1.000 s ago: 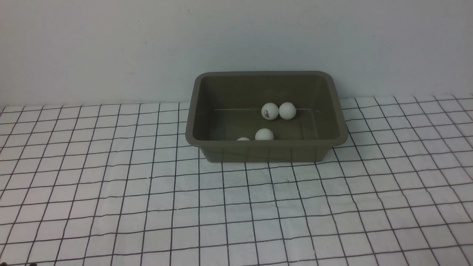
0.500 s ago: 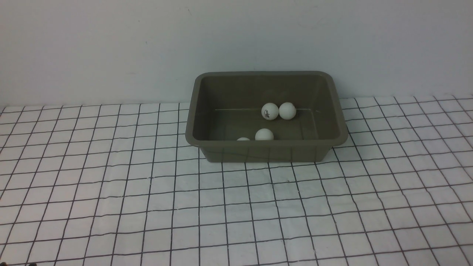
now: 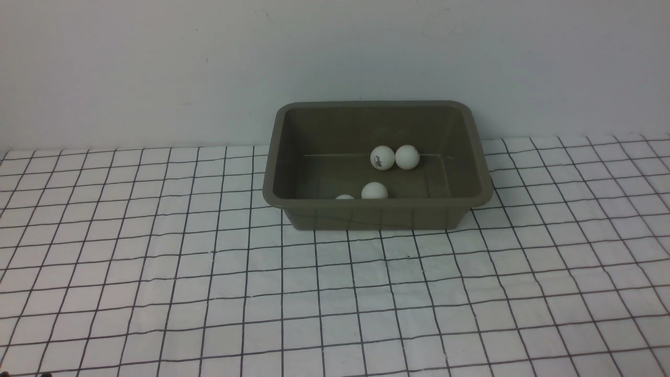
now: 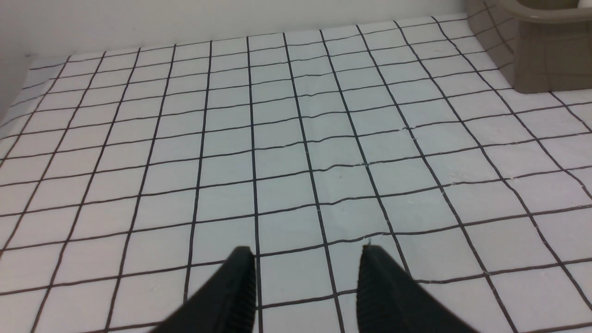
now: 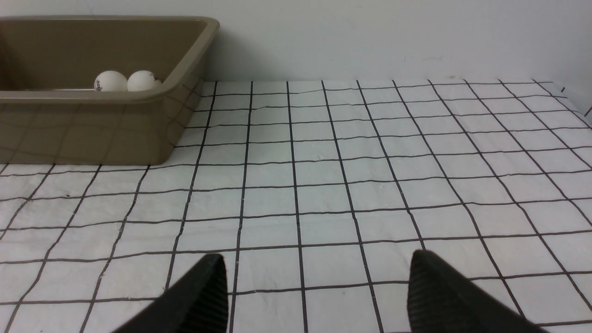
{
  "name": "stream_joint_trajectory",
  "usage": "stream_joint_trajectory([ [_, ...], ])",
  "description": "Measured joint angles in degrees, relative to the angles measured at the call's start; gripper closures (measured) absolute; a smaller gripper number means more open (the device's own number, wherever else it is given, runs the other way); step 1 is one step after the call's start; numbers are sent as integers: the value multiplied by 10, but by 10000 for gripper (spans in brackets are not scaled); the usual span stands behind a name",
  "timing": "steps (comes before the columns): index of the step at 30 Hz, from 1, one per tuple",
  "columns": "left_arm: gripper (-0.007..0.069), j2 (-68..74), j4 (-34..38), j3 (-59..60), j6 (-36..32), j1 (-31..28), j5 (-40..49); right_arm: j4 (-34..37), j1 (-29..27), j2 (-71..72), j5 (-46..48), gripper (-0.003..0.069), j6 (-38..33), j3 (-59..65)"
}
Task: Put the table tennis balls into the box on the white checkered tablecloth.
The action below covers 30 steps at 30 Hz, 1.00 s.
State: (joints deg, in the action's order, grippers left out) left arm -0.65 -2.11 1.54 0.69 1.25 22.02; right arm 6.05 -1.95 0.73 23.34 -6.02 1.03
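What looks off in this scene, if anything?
Nothing stands out: four white table tennis balls lie inside the upright olive-grey plastic box. The white cloth with a black line grid is only slightly wrinkled.

Four balls (image 3: 382, 158) lie in the box (image 3: 377, 214) on the tablecloth (image 3: 209, 272).

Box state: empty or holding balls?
Holding balls, not full. Front view: four white balls show inside the box, one mostly hidden behind the near rim, with bare floor around them.
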Motion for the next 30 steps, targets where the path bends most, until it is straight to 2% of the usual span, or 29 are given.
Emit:
stream_joint_trajectory([
  [19, 346, 0, -2, 0, 0, 11, 0, 0, 0, 0, 0, 185, 0, 0],
  [30, 346, 0, -2, 0, 0, -44, 0, 0, 0, 0, -1, 185, 0, 0],
])
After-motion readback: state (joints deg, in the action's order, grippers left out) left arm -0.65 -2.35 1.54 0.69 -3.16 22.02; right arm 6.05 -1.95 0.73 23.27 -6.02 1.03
